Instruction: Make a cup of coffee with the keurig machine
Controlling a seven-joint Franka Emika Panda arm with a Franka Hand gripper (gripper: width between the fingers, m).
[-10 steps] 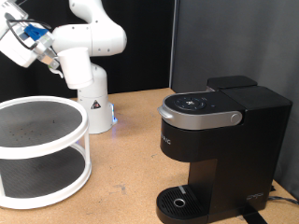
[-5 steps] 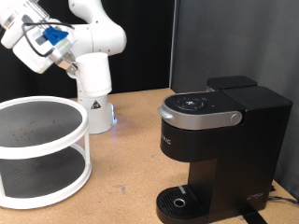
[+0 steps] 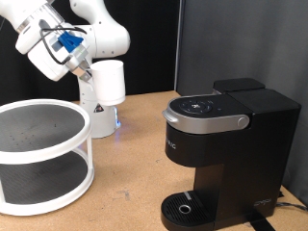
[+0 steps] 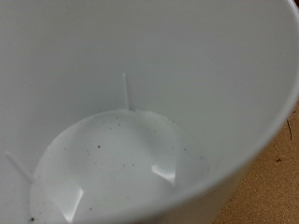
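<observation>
The white cup [image 3: 109, 83] hangs in the air at the exterior view's upper left, in front of the arm's white base. My gripper [image 3: 89, 73] grips it by its left side. The cup stays upright, well above the table. In the wrist view the cup's white inside [image 4: 131, 121] fills the picture, empty apart from a few dark specks on its bottom; no fingers show there. The black keurig machine [image 3: 223, 144] stands at the exterior view's right, lid shut, its round drip tray [image 3: 183, 207] bare. The cup is far to the left of the machine.
A white two-tier round rack [image 3: 43, 154] stands at the exterior view's left, under and left of the gripper. The arm's base [image 3: 96, 115] is behind it at the back of the wooden table [image 3: 130, 178]. A black curtain lies behind.
The arm has swung from the exterior view's left edge to the right. The white cup, in view before, still shows at the gripper.
</observation>
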